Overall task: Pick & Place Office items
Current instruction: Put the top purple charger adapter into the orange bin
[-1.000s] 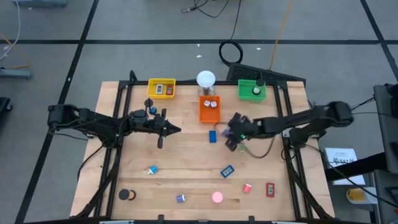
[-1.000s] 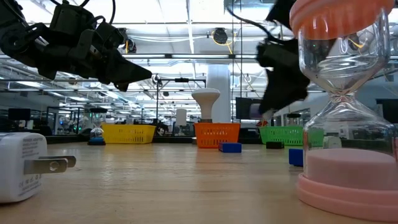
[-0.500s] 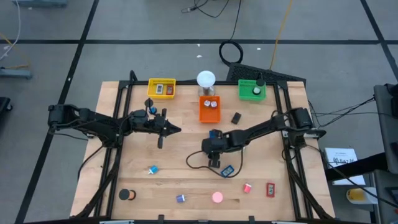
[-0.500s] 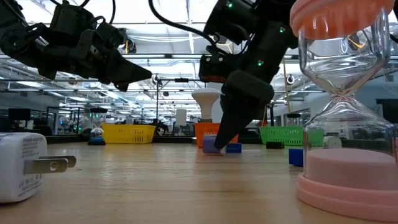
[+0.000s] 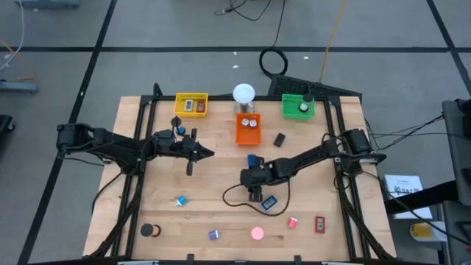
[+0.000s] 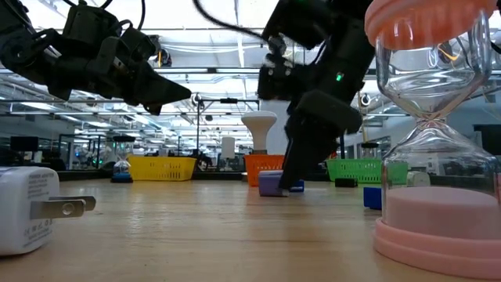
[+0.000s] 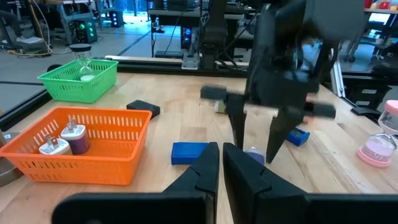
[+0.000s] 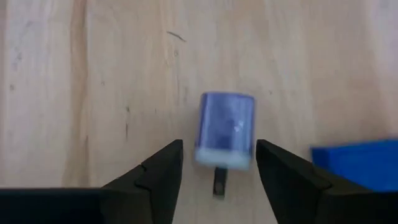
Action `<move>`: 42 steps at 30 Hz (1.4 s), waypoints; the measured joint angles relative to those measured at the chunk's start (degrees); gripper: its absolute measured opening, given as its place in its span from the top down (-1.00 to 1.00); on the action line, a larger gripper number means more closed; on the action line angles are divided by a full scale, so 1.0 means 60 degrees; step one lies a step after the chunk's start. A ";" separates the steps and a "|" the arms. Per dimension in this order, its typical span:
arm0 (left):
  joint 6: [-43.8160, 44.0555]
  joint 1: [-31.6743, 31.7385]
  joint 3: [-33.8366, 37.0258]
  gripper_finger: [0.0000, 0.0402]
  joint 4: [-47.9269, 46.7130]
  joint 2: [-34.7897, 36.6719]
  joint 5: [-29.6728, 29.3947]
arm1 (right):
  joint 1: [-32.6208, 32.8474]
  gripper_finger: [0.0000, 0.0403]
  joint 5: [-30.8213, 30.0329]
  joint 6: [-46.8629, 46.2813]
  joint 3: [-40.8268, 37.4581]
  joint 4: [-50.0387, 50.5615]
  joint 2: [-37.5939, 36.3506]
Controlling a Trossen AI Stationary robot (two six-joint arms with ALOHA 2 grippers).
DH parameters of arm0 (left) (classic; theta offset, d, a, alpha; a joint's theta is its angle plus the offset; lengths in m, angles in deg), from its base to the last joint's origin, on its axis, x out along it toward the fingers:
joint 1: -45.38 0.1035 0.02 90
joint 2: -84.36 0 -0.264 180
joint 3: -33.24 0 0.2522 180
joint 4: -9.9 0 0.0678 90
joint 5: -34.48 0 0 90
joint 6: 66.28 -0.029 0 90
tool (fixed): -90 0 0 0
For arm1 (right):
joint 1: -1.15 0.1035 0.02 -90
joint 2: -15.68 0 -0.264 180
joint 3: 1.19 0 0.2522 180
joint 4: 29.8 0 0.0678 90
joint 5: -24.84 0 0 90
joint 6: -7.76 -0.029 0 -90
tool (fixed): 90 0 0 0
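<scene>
the right gripper [image 8: 217, 163] is held spread, fingers to either side of a small purple charger block [image 8: 226, 129] standing on the bare wooden table [image 8: 93, 74] at mid-table, just beside a blue block [image 8: 357, 163]. the charger's long axis is seen running along the finger gap, its smooth rounded plastic body ungrasped. the left gripper [image 5: 210, 153], clenched shut and empty, is farther off.

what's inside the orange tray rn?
The orange tray holds two white plug adapters, one of them with a purple body. Its mesh wall hides anything lying lower.
</scene>
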 joint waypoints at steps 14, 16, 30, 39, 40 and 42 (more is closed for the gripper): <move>-0.0003 0.0003 0.0000 0.87 0.0005 0.0000 -0.0004 | 0.0537 0.13 -0.0897 -0.1278 -0.0510 0.0081 -0.0512; -0.0004 0.0000 0.0000 0.87 0.0004 0.0000 -0.0004 | 0.0527 0.19 -0.0926 -0.1416 -0.0820 -0.0281 -0.0520; -0.0003 0.0003 0.0000 0.87 0.0007 0.0000 -0.0004 | 0.0492 0.54 -0.0933 -0.1210 -0.1318 -0.1604 -0.0516; -0.0003 0.0000 0.0000 0.87 0.0007 0.0000 -0.0004 | 0.0492 0.76 -0.0980 -0.0968 -0.1322 -0.1645 -0.0516; -0.0004 0.0000 0.0000 0.87 0.0010 0.0000 -0.0004 | 0.0492 0.79 -0.0980 -0.0963 -0.1322 -0.1645 -0.0516; -0.0002 -0.0001 0.0000 0.87 0.0009 0.0000 -0.0004 | 0.0489 0.83 -0.1023 -0.0939 -0.1322 -0.1644 -0.0516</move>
